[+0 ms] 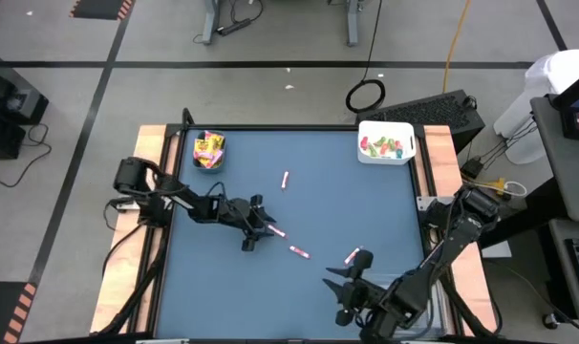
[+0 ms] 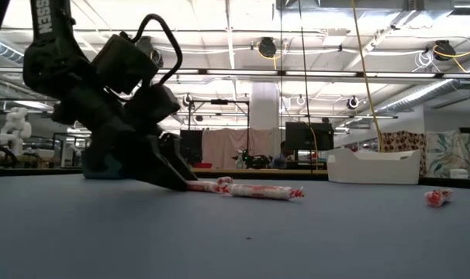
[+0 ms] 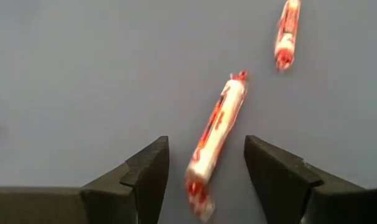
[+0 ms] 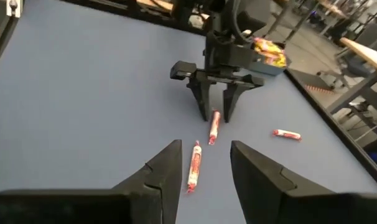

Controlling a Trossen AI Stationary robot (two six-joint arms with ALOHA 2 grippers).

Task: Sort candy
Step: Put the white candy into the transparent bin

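My left gripper (image 1: 258,227) (image 3: 204,165) is open and low over the blue table. Its fingers stand on either side of a pink-white candy stick (image 3: 216,130) (image 1: 273,230) without touching it. The stick lies flat on the table, lengthwise between the fingers. A second stick (image 3: 287,34) (image 1: 299,252) lies just beyond it. Two more sticks (image 1: 353,256) (image 1: 285,179) lie apart on the table. My right gripper (image 1: 342,285) (image 4: 204,165) is open near the table's near right side and points toward the left gripper (image 4: 216,102).
A teal bin (image 1: 209,151) with yellow packets stands at the far left corner. A white bin (image 1: 386,143) (image 2: 374,165) with green and red wrapped pieces stands at the far right corner. Bare blue table (image 1: 366,205) lies between the arms and the bins.
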